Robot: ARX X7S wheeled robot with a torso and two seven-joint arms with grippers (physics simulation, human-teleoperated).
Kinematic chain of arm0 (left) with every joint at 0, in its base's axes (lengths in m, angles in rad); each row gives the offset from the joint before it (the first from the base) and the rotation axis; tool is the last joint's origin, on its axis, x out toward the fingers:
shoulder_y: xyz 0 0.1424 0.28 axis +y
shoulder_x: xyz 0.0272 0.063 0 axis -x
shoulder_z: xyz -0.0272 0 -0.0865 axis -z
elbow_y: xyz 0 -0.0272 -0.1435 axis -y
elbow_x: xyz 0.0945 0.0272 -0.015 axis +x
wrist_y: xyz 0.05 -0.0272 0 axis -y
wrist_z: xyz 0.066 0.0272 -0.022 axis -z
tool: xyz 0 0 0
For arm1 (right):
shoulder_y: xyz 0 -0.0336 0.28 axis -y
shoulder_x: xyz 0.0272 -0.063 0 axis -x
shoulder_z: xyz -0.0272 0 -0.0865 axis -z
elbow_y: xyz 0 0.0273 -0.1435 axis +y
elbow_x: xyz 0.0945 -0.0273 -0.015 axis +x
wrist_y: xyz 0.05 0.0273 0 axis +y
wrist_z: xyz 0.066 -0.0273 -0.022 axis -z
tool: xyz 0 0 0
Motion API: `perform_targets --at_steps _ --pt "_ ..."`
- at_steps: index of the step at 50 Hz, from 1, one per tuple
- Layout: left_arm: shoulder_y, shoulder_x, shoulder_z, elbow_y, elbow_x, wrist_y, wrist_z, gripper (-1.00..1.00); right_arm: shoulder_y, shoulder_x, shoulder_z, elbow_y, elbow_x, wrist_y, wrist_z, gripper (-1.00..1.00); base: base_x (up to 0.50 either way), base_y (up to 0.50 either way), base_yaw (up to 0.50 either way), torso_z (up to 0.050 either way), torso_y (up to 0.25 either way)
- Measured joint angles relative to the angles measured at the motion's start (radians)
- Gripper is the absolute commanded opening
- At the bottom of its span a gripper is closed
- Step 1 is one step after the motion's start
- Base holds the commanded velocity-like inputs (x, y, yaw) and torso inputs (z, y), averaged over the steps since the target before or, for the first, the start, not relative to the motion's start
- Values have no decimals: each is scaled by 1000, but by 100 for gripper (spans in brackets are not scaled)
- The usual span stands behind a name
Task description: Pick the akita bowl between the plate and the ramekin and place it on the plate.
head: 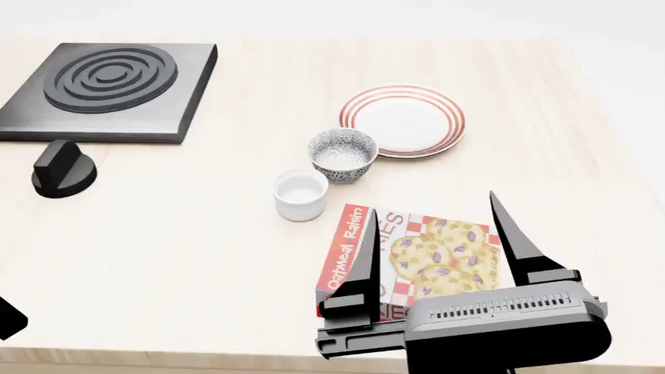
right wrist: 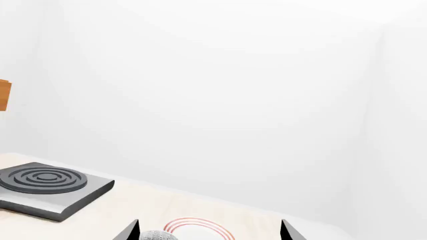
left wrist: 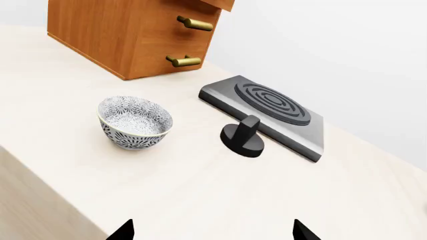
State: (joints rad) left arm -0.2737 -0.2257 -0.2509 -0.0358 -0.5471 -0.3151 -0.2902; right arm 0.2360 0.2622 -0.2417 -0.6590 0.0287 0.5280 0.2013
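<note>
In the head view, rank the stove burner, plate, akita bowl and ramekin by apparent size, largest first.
1. Stove burner
2. Plate
3. Akita bowl
4. Ramekin, only slightly smaller than the bowl and nearer the camera, so that last gap is uncertain.

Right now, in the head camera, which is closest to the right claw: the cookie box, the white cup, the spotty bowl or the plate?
From the right gripper:
1. Cookie box, right under it.
2. Ramekin, toward the left.
3. Akita bowl, just beyond.
4. Plate, farthest back.
</note>
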Motion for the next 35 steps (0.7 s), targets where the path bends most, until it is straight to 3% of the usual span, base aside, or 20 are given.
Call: perform_targets --at_steps 35 --pt "4 -10 12 -1 -15 7 -13 100 2 9 -6 0 20 3 11 100 197 0 0 0 0"
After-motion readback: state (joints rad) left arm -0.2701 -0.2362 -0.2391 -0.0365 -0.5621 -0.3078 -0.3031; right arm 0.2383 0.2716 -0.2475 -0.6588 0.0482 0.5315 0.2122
